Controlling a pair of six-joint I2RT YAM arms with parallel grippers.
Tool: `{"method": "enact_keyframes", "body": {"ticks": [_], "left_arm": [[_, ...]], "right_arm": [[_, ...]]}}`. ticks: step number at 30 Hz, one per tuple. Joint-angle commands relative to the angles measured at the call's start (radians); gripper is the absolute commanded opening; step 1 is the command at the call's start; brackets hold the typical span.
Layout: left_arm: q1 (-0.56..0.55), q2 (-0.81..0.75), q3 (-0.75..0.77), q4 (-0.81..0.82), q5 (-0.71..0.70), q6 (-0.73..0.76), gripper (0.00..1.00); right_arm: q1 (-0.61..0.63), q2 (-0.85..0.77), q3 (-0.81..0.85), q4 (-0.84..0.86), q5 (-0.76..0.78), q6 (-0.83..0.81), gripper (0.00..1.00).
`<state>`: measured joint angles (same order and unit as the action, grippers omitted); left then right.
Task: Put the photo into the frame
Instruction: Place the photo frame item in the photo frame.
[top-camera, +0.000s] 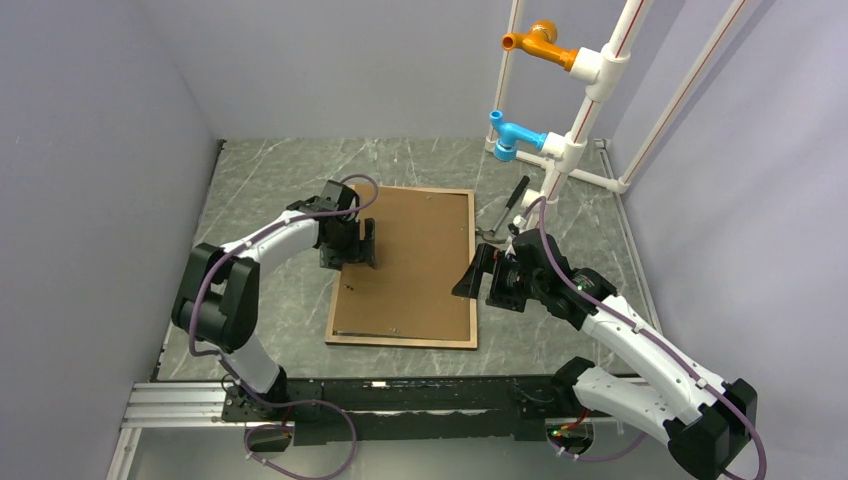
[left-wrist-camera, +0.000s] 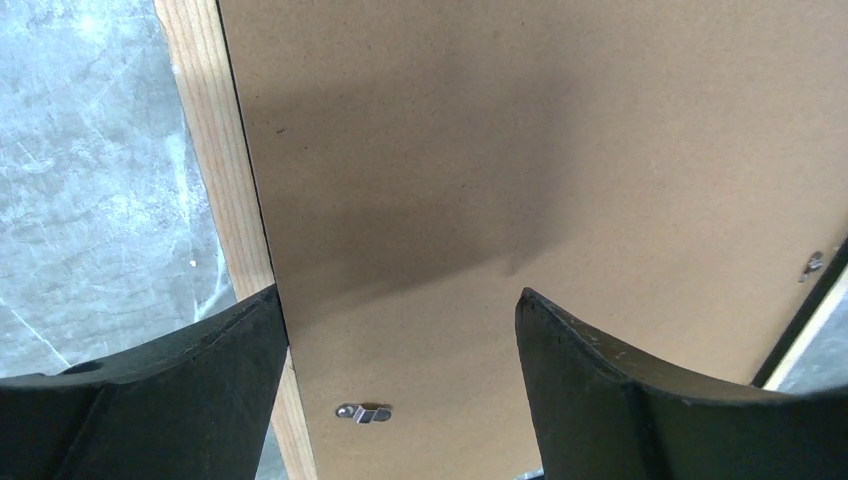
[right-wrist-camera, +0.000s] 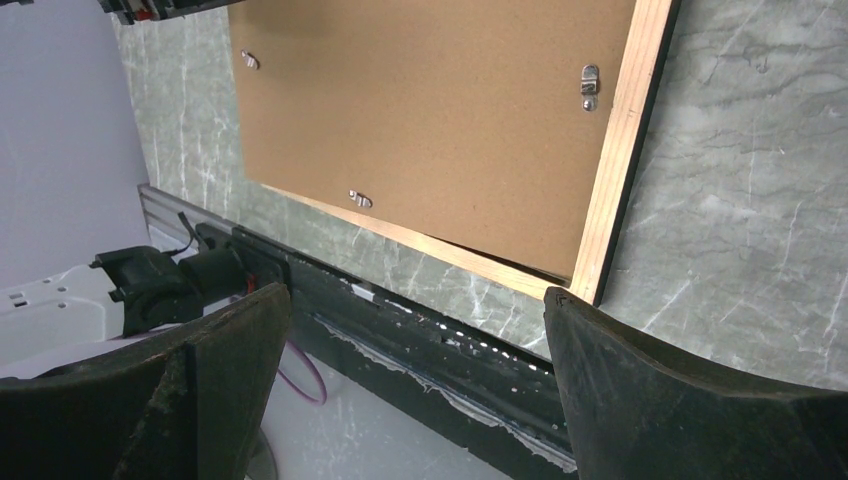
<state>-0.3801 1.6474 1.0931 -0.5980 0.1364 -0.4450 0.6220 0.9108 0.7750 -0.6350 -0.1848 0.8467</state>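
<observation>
The frame lies back-up on the marble table, its light wood rails around a brown backing board. The photo is hidden. My left gripper hovers over the frame's left rail, open with nothing in it. In the left wrist view that gripper straddles the wood rail and the board's edge, near a small metal clip. My right gripper stands open beside the frame's right rail. In the right wrist view it is off the frame's near corner.
A white pipe rack with orange and blue fittings stands at the back right. A black-handled tool lies beside it. More metal clips sit along the board's edges. The arms' black base rail runs along the near edge.
</observation>
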Motion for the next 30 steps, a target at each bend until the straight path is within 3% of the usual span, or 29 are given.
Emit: {"method": "enact_keyframes", "body": {"ticks": [1,18,24,30], "left_arm": [[-0.028,0.028,0.065,-0.034,-0.064,0.022,0.84],[-0.124,0.012,0.115,-0.152,-0.369,-0.005,0.85],[-0.124,-0.081,0.047,-0.120,-0.397,-0.031,0.85],[-0.123,-0.193,-0.032,-0.055,-0.337,-0.039,0.85]], "right_arm": [[-0.007,-0.004,0.006,0.020,-0.006,0.004,0.99],[-0.008,0.001,-0.003,0.014,-0.001,-0.001,0.99],[-0.009,0.018,0.000,-0.005,0.018,-0.018,0.99],[-0.008,0.049,-0.002,-0.023,0.038,-0.040,0.99]]}}
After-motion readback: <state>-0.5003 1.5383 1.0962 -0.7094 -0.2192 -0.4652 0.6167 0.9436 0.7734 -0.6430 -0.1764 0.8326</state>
